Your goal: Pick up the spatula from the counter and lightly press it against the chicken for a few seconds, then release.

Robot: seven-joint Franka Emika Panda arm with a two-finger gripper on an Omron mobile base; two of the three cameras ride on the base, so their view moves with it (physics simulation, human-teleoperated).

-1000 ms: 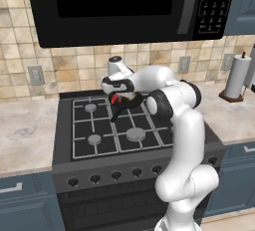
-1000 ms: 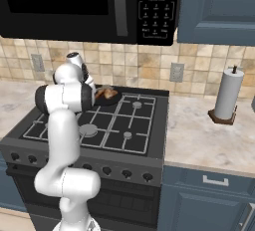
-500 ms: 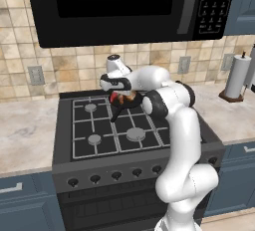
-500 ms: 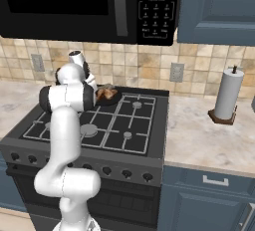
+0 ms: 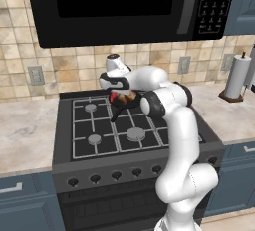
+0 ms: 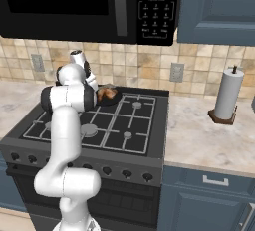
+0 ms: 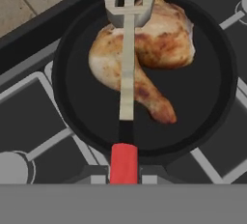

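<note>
Gripper [image 7: 124, 171] was closed tight on the red handle of the slotted pale-metal spatula [image 7: 126, 88], held low on the handle so the whole shaft and forked head reached out ahead of the hand. The head lay over the thick thigh end of the golden-brown roasted chicken leg [image 7: 166, 44]. It looked to be in contact, but actual touch could not be confirmed from this angle. The chicken sat inside the round black frying pan [image 7: 72, 97], nearer the far side, with its drumstick end pointing back toward the hand. The pan stood on a rear burner of the black gas stove [image 5: 99, 125], close to the back edge. The arm was therefore stretched forward over the grates with the hand angled down into the pan. Judged stage: pickup done, pressing on or about to begin, release not yet done. On edges, the pan rim ringed the chicken, so the spatula had to lift over it on exit. The beige tiled backsplash [image 5: 20, 56] was just behind the pan and the black microwave [image 5: 124, 6] hung above, so room up and back was limited. The best free room seemed to be toward the stove's front edge, over the front burners. The white paper towel roll [image 6: 226, 95] stood well apart on the beige counter [image 6: 209, 140] off the stove's right edge, no obstacle.
</note>
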